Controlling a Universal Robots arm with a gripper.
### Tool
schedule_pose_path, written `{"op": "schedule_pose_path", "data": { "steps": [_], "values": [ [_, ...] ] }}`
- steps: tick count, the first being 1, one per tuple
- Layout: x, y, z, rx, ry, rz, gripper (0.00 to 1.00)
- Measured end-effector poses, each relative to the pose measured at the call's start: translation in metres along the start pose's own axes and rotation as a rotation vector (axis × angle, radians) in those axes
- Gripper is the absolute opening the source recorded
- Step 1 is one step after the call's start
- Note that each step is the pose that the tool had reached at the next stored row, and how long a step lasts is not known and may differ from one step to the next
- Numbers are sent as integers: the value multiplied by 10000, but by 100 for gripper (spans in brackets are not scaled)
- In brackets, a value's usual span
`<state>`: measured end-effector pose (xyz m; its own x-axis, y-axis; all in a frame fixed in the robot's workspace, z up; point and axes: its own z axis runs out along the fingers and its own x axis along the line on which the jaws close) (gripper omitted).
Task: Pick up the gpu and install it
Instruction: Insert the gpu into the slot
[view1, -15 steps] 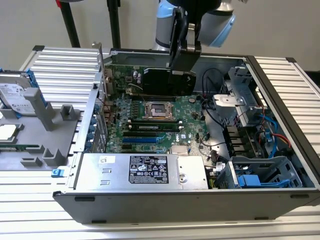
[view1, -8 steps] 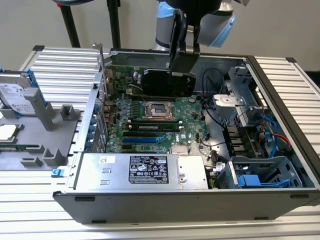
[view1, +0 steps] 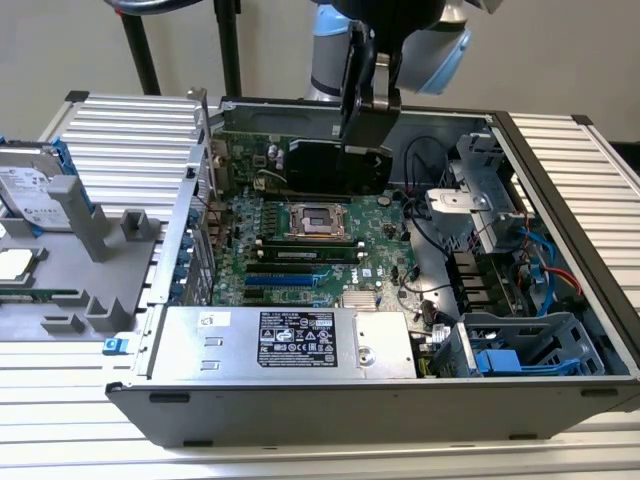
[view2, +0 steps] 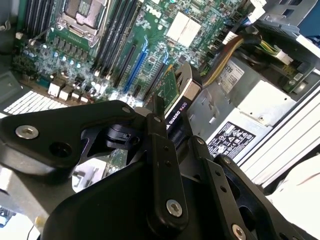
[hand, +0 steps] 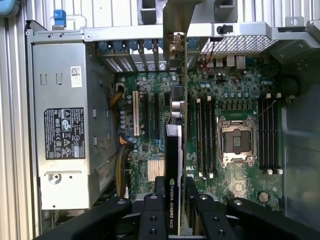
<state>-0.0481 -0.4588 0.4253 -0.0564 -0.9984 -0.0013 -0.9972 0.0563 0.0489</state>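
Note:
The gpu (view1: 330, 165) is a green card with a black cooler on one face and a silver end bracket (view1: 205, 150). It hangs on edge inside the open computer case, over the far part of the motherboard (view1: 300, 255). My gripper (view1: 365, 112) is shut on its top edge. In the first wrist view the gpu (hand: 173, 150) appears edge-on between my fingers (hand: 150, 217), above the expansion slots (hand: 150, 115) next to the memory slots. The second wrist view has the gpu (view2: 177, 97) tilted over the same slots, gripper (view2: 172, 135) clamped on it. I cannot tell whether it touches a slot.
A silver power supply (view1: 290, 340) fills the near side of the case. The CPU socket (view1: 315, 222) sits mid-board. Cables and a blue drive cage (view1: 520, 350) crowd the exterior view's right. A hard drive (view1: 30, 185) and grey fixture (view1: 95, 260) stand outside at the left.

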Motion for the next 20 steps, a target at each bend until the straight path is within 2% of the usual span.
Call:
{"op": "schedule_pose_path", "data": {
  "steps": [20],
  "values": [
    [0,-4,53,1,-2,-1,0]
  ]
}}
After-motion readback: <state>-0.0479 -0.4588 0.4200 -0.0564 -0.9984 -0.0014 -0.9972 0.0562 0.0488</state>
